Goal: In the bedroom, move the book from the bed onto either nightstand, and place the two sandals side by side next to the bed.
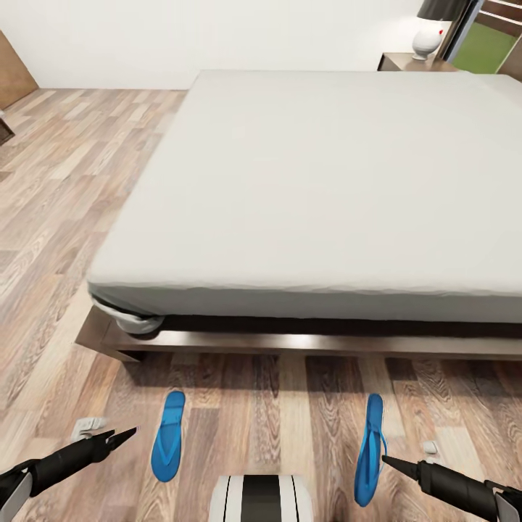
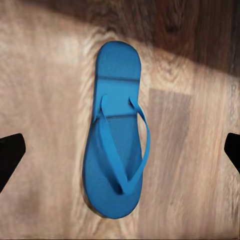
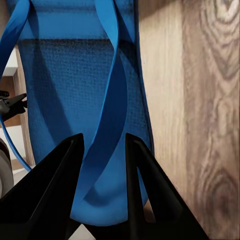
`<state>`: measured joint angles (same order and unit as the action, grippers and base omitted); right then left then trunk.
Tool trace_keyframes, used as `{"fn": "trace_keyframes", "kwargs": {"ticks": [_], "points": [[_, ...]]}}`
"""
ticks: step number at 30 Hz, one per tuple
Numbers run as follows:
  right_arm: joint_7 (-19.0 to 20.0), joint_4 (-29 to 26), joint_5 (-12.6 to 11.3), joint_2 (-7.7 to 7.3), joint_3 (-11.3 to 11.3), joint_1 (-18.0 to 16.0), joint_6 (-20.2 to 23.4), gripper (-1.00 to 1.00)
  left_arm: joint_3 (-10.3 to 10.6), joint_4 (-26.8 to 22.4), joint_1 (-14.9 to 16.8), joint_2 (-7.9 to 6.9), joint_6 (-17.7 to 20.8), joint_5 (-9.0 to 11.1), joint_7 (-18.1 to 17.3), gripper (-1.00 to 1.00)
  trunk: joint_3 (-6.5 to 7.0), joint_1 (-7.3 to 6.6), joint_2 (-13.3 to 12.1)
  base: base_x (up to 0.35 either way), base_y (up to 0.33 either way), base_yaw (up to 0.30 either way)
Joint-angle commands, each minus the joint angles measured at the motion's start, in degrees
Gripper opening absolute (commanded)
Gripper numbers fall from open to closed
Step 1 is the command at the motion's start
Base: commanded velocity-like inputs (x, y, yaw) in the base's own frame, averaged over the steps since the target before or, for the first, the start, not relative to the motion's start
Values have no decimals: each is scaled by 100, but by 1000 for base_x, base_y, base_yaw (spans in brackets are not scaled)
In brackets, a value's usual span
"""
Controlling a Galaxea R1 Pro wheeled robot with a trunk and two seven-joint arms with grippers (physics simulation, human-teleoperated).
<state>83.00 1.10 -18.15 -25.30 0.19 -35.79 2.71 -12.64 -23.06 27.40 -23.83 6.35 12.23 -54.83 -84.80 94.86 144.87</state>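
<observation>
The bed (image 1: 326, 188), pale grey mattress on a dark frame, spans the upper and middle head view, above the wood-plank floor (image 1: 65, 181). A nightstand (image 1: 406, 62) with a white lamp (image 1: 428, 40) sits at the upper right. Before the bed are two blue sandals, well apart: the left sandal (image 1: 168, 435) flat on the floor at lower left, the right sandal (image 1: 370, 449) held off the floor, tilted on edge, at lower right. The left wrist view shows the left sandal (image 2: 117, 132) whole, between the widely parted left pincer (image 1: 123, 435) tips. The right wrist view shows the right pincer (image 3: 102, 145) fingers (image 3: 65, 165) clamped around a strap of the right sandal (image 3: 80, 85), which the head view cannot resolve
</observation>
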Motion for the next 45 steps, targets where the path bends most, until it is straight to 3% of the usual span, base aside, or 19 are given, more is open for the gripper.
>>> {"fn": "trace_keyframes", "kwargs": {"ticks": [1,45], "points": [[22,11,-14,-2,-2,-7,28,-100,-10,3,2,1,63,33,-25,100,-3,-2,1,-38,286,0],[23,14,-14,-2,-2,-7,20,-100,-1,12,2,53,68,34,-10,100,-3,-2,1,-1,320,0]]}}
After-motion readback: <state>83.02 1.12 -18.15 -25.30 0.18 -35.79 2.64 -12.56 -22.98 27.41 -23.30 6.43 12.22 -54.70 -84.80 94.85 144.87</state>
